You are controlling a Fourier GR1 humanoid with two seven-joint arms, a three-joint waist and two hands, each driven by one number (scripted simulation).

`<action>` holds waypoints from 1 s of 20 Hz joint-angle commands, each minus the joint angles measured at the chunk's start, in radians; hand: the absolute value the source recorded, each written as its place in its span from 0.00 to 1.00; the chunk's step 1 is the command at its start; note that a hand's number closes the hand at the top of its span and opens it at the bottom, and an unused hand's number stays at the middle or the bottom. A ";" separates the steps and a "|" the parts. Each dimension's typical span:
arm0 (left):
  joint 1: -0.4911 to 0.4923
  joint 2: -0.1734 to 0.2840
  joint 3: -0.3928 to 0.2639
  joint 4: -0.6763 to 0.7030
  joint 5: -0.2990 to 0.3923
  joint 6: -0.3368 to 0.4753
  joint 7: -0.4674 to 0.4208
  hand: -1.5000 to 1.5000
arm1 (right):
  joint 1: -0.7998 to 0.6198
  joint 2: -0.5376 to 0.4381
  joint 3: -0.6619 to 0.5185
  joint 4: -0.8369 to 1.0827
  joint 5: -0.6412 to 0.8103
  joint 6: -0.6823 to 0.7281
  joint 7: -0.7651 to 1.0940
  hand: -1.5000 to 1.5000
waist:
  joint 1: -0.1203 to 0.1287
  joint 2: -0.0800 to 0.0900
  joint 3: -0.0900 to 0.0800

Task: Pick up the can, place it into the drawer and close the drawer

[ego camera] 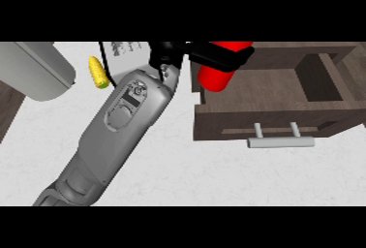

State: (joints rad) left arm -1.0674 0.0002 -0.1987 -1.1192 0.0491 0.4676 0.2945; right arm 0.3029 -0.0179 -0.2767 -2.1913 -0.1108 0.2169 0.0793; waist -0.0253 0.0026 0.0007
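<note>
The red can [215,77] hangs tilted over the back left corner of the open dark wooden drawer [266,117]. My left hand [170,54] is shut on it, its black fingers [223,56] wrapped across the can's upper part, its top cut off by the picture's edge. The grey forearm runs from the lower left of the head view up to the hand. The drawer's inside shows bare brown wood. Its pale bar handle [280,142] sticks out from the front panel. My right hand does not show.
A yellow corn cob [98,72] lies on the white counter [200,169] left of the forearm. A big grey rounded object [36,68] fills the top left. A white panel with grey marks [125,51] stands behind the wrist. Dark wood borders the left edge.
</note>
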 commanded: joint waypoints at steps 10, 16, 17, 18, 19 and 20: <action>-0.328 0.000 -0.023 0.420 0.167 0.055 -0.110 1.00 | -0.077 -0.022 -0.026 0.054 -0.013 0.000 0.011 0.00 | -0.021 0.009 0.001; -0.368 0.000 -0.093 0.512 0.237 0.075 -0.146 1.00 | -0.048 -0.024 -0.025 0.000 -0.031 0.005 0.038 0.00 | -0.024 0.007 0.001; -0.413 0.000 -0.092 0.552 0.260 0.092 -0.133 1.00 | -0.011 0.015 0.031 0.001 0.027 0.010 -0.002 0.00 | -0.038 0.010 0.001; -0.439 0.000 -0.133 0.567 0.264 0.118 -0.125 1.00 | -0.072 -0.025 -0.013 0.072 0.007 0.011 -0.008 0.00 | -0.044 0.013 0.002; -0.463 0.000 -0.130 0.567 0.254 0.106 -0.108 1.00 | -0.070 0.012 0.045 0.011 0.051 -0.025 0.051 0.00 | -0.028 0.008 0.001; -0.423 0.000 -0.172 0.564 0.298 0.123 -0.149 1.00 | -0.104 -0.032 -0.006 0.016 -0.012 -0.008 0.066 0.00 | -0.044 0.011 0.001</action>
State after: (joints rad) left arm -1.4703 0.0001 -0.3150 -0.6009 0.2938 0.5706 0.1776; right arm 0.2437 -0.0273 -0.2686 -2.1696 -0.1027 0.2150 0.1076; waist -0.0588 0.0115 0.0019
